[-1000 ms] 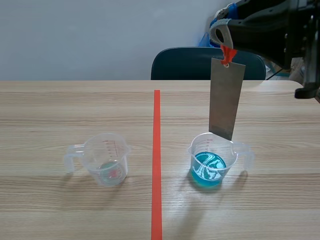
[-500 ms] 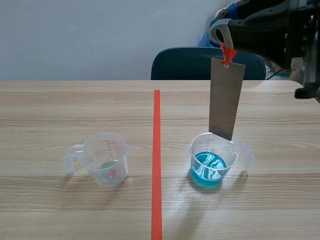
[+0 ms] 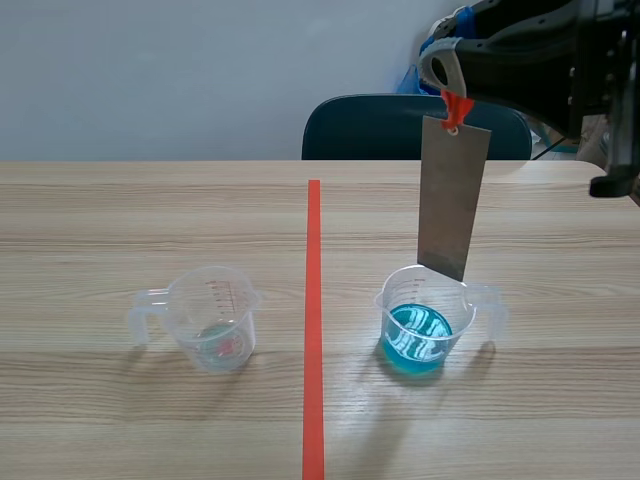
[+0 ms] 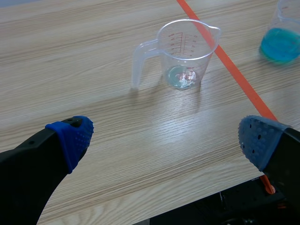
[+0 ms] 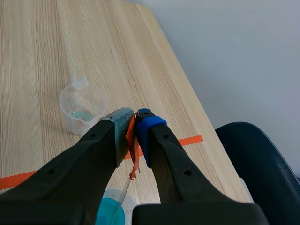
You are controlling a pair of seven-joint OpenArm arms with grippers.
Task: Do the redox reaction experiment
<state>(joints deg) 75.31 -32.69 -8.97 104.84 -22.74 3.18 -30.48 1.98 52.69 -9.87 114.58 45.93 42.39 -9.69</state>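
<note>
2 clear measuring cups sat on the table [image 3: 100,220]. Over on the left, the left gripper [image 4: 166,138] hung spread wide with nothing in it, near the left cup [image 3: 212,330], which had just a little something at the bottom. Past the red tape line [image 3: 313,300], the right cup [image 3: 420,330] held blue liquid. The metal strip [image 3: 453,200] dangled right over its far rim, the right gripper [image 3: 447,85] pinching its orange tag [image 5: 133,140].

Right gripper [image 5: 133,121], raised over the clear blue-liquid plastic beaker [image 3: 425,325], pinches an orange-red tag [image 3: 456,108]; left gripper [image 4: 164,137] spread wide.
</note>
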